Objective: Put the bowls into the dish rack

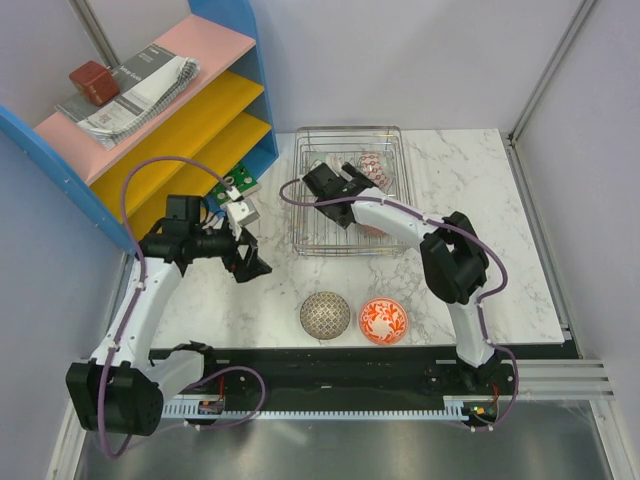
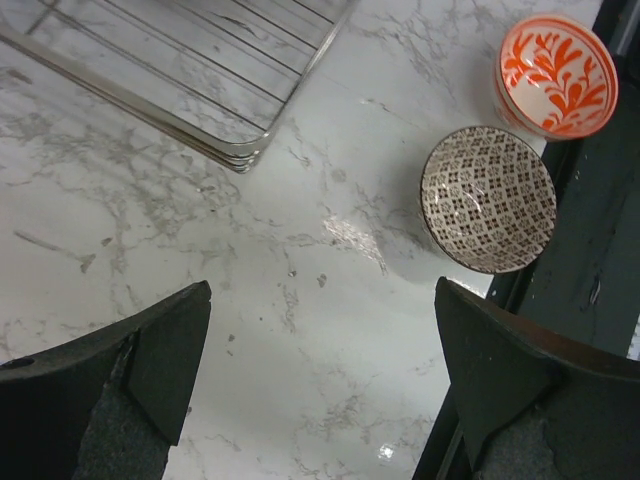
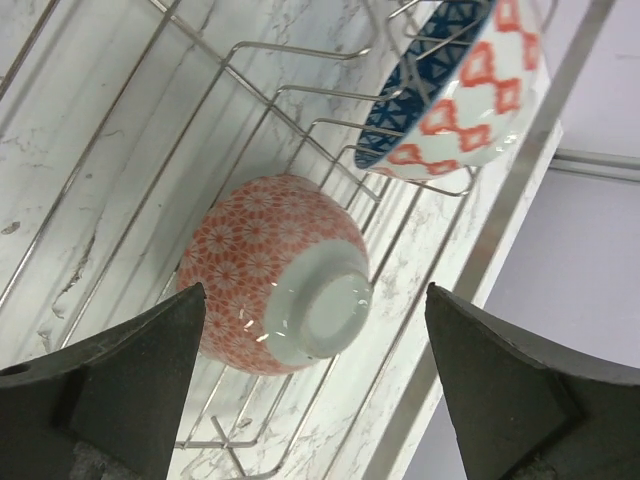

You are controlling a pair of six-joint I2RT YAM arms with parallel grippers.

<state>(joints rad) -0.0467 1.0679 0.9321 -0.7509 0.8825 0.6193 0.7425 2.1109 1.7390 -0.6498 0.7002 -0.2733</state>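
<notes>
The silver wire dish rack [image 1: 310, 215] stands at the back middle of the marble table. In the right wrist view a red flower-patterned bowl [image 3: 250, 265] lies tipped over on the wires of the dish rack [image 3: 150, 130]. A bowl that is blue inside with red diamonds outside [image 3: 460, 85] leans on the prongs. My right gripper [image 3: 315, 300] hangs open above the red bowl, touching nothing. Two bowls sit near the front edge: a brown-patterned one [image 1: 325, 315] [image 2: 488, 197] and a red-orange floral one [image 1: 383, 321] [image 2: 556, 72]. My left gripper [image 1: 252, 268] [image 2: 322, 290] is open over bare marble left of them.
A blue-framed shelf [image 1: 225, 95] with pink and yellow boards stands at the back left, with a magazine and a red box on top. Small items [image 1: 235, 190] lie between the shelf and the rack. A black rail [image 1: 350, 365] runs along the near edge.
</notes>
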